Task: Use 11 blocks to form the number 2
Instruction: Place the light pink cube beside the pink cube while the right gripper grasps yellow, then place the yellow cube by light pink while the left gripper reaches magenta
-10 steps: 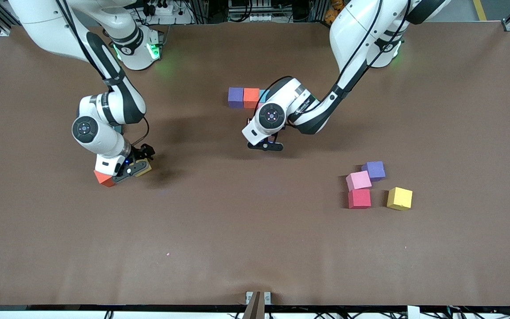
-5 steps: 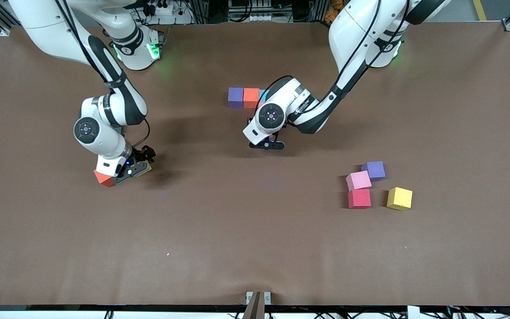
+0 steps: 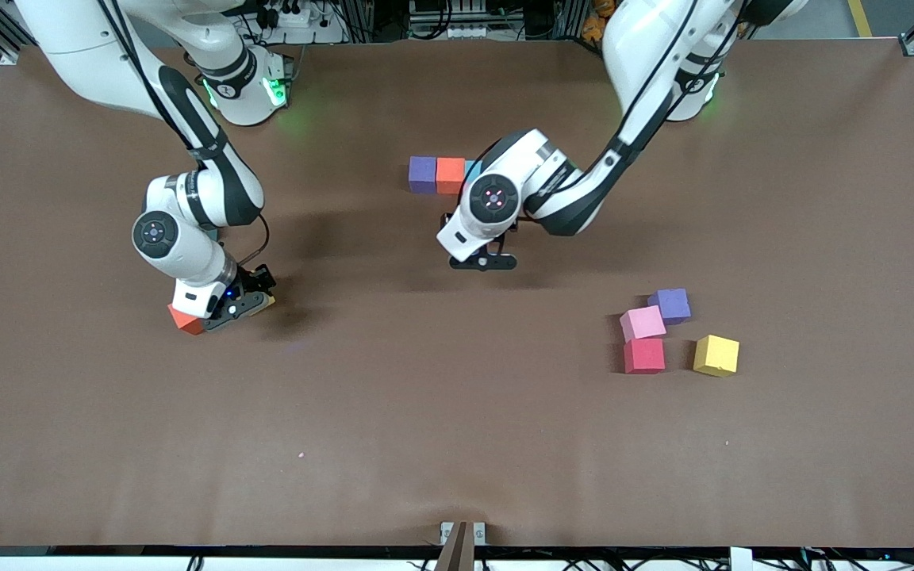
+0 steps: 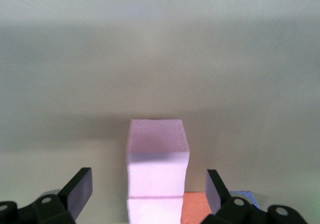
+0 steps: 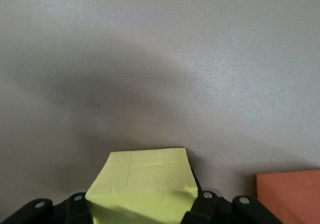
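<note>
A row of a purple cube [image 3: 423, 174], an orange cube [image 3: 450, 174] and a light blue cube [image 3: 471, 167] lies mid-table, partly under the left arm. My left gripper [image 3: 482, 259] is open well above the table, its fingers either side of two pink cubes [image 4: 157, 164] set in a line, with gaps on both sides. An orange cube [image 4: 195, 208] touches the pink ones. My right gripper [image 3: 227, 305] is closing on a yellow-green cube [image 5: 142, 184] at the table near the right arm's end. Another orange cube [image 3: 183, 319] lies beside it.
Several loose cubes lie toward the left arm's end, nearer the front camera: purple [image 3: 670, 304], pink [image 3: 643, 323], red [image 3: 644, 355] and yellow [image 3: 716, 354]. The brown table [image 3: 457, 428] stretches wide toward the front camera.
The left arm's wrist has shifted slightly, with its gripper now opened wide and raised over the pink cubes. The right gripper has sunk a little onto the yellow-green cube.
</note>
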You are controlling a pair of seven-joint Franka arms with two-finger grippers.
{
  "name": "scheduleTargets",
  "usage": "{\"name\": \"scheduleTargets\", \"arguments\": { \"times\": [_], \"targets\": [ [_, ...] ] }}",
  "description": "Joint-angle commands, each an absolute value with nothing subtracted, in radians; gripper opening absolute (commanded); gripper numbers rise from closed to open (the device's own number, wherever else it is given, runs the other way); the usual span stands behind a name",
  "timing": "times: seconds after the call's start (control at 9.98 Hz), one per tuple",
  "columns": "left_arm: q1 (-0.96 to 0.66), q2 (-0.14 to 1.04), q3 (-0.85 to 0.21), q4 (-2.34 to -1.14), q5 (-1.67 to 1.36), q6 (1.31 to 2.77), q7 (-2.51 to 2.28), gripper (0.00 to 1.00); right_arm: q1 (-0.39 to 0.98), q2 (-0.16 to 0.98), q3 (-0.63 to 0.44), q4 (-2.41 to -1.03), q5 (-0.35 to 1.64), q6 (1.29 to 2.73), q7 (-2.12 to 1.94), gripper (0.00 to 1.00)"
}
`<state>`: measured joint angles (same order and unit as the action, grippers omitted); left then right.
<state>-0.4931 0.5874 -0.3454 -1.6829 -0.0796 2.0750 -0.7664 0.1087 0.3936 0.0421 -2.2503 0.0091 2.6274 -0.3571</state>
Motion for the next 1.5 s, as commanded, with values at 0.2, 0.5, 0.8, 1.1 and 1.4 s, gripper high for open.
{"name": "scheduleTargets", "arguments": {
  "times": [0.2,0.5,0.8,1.1,1.4],
  "targets": [
    [-0.453,0.506,-0.23,-1.643,-0.087,2.048,-0.761,1.0,0.109,0.344,0.083,-2.134,0.028,2.431,-0.326,0.29],
    [-0.351,0.522,-0.215,-1.589,-0.014,2.046,-0.684,1.0,0.199,0.348,0.11,-2.086,0.028,2.421,-0.098,0.28],
    [-0.324,0.522,-0.155,-1.588,0.082,2.046,-0.666,1.0,0.328,0.359,0.115,-2.063,-0.017,2.428,-0.11,0.29],
    [-0.261,0.57,-0.143,-1.545,0.087,2.049,-0.511,1.0,0.434,0.368,0.155,-2.046,-0.075,2.46,-0.352,0.28],
    [-0.204,0.592,-0.144,-1.534,0.077,2.049,-0.416,1.0,0.491,0.46,0.219,-2.022,-0.251,2.548,-0.439,0.27]
  ]
}}
